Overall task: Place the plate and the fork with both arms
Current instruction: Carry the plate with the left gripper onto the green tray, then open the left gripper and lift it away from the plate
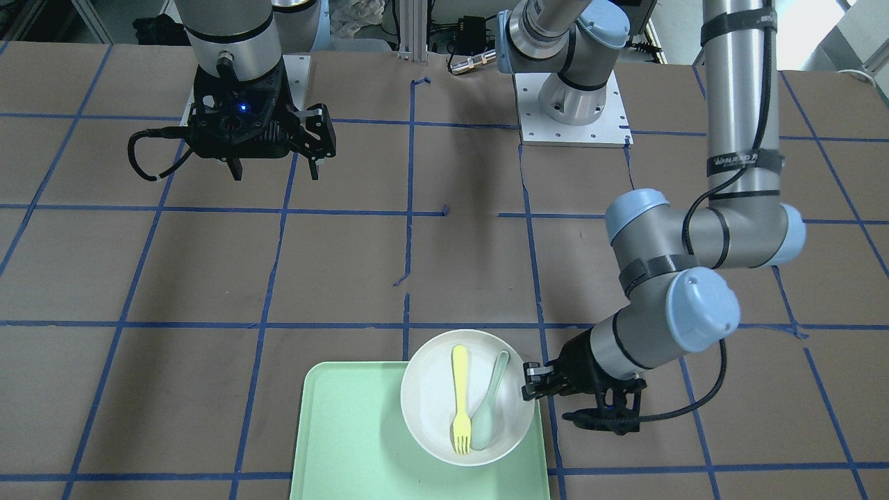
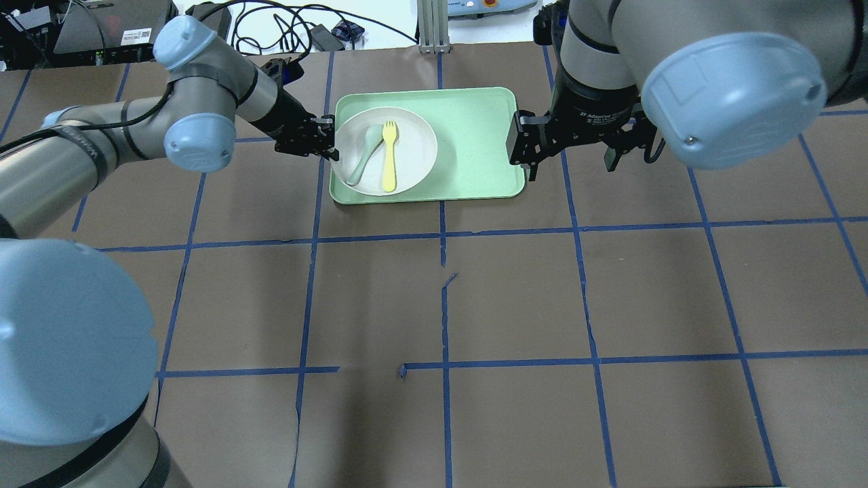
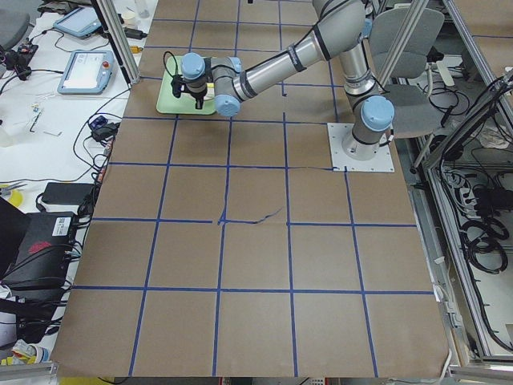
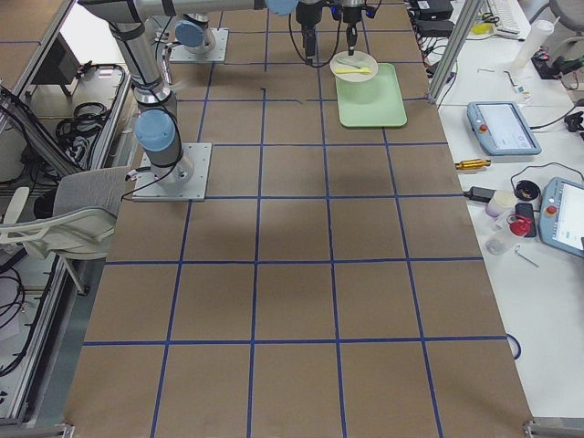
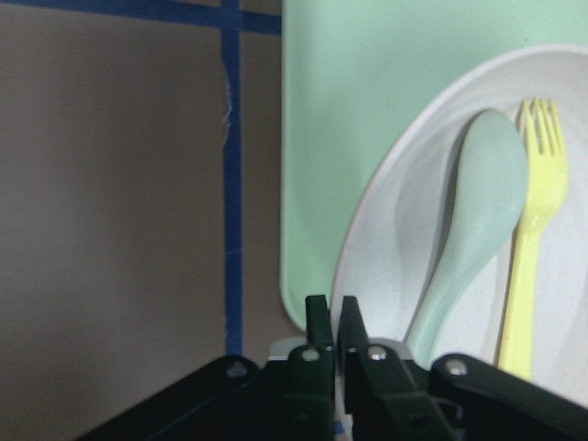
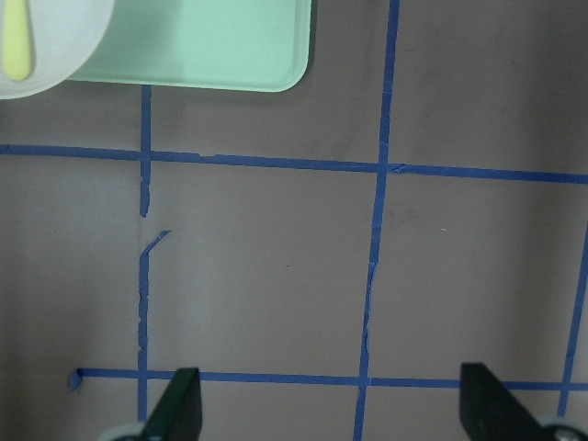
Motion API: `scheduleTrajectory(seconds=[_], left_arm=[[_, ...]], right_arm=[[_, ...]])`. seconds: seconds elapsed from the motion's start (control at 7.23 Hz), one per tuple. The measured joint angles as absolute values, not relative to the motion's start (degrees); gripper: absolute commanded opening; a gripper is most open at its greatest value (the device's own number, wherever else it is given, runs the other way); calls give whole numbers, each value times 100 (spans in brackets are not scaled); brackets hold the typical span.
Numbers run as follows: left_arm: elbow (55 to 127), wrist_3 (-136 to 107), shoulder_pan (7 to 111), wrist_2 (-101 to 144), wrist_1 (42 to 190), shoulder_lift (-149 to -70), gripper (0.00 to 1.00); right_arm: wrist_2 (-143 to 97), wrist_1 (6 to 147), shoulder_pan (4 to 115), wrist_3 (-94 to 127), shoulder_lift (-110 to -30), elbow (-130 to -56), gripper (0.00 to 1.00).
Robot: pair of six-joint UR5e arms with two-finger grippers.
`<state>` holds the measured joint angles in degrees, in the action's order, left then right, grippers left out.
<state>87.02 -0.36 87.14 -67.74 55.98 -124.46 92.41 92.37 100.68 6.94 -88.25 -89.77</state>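
The off-white plate (image 1: 420,371) sits over the mint-green tray (image 1: 347,430), at the end nearest my left arm. The yellow fork (image 1: 460,399) lies in it beside a pale grey-green spoon (image 1: 486,410). My left gripper (image 1: 531,382) is shut on the plate's rim; in the left wrist view (image 5: 333,312) its fingers pinch the rim of the plate (image 5: 386,239), next to the spoon. My right gripper (image 1: 274,170) is open and empty. It hangs above the table beside the tray's other end (image 2: 569,163). The plate (image 2: 413,135) and fork (image 2: 389,156) also show from overhead.
The tray (image 2: 475,142) lies at the table's far middle, and its half toward my right arm is bare. The brown table (image 2: 515,291) carries a blue tape grid. The right wrist view shows the tray's corner (image 6: 211,46) and the plate's edge (image 6: 55,55).
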Motion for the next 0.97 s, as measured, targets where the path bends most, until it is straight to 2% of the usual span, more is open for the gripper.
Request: scheduleTrajectory(seconds=[0.14, 0.28, 0.41, 0.55, 0.97], left_arm=[[8445, -273, 8910, -6885, 5494, -12752, 0], [8321, -417, 9017, -6953, 5308, -12969, 9], [8273, -493, 9068, -6979, 5138, -13106, 80], [8253, -500, 9086, -6987, 5035, -13158, 100], [8470, -312, 9038, -7899, 5386, -12567, 100]], right_arm=[[9244, 9237, 10070, 695, -8820, -8979, 100], [9245, 9237, 10072, 694, -8817, -8979, 100], [9246, 9237, 10072, 694, -8816, -8977, 100], [9246, 9237, 10072, 694, -8816, -8975, 100], [9246, 9239, 10071, 692, -8815, -8974, 100]])
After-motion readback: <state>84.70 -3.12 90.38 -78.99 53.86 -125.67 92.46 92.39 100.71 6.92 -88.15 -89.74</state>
